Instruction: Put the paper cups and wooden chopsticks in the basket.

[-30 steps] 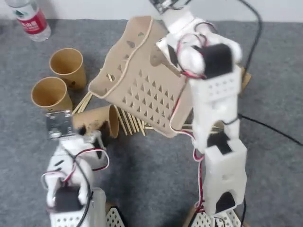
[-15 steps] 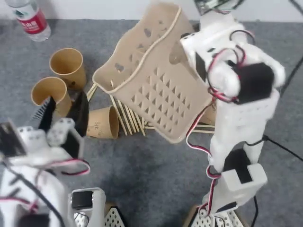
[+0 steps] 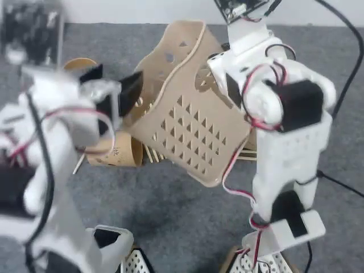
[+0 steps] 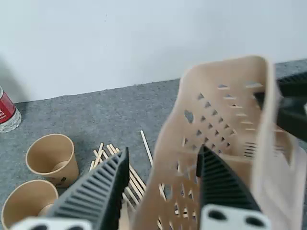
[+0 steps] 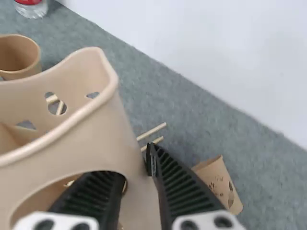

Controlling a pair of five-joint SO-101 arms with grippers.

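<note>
Basket [image 3: 187,114]: held up tilted over the carpet [image 3: 170,216], its end wall clamped between your right gripper [image 5: 133,162] jaws beside the handle hole. Your left gripper [image 4: 164,151]: jaws spread wide, the basket's perforated side wall between them; contact can't be told. Wooden chopsticks [image 4: 120,160]: scattered on the carpet under the basket, below the left jaws. Upright paper cups [image 4: 52,158]: two, standing outside one left jaw; you see down to their bottoms. Tipped cup [image 3: 116,151]: on its side beneath the left jaws. Fallen cup [image 5: 218,182]: on the carpet beyond the right jaws.
</note>
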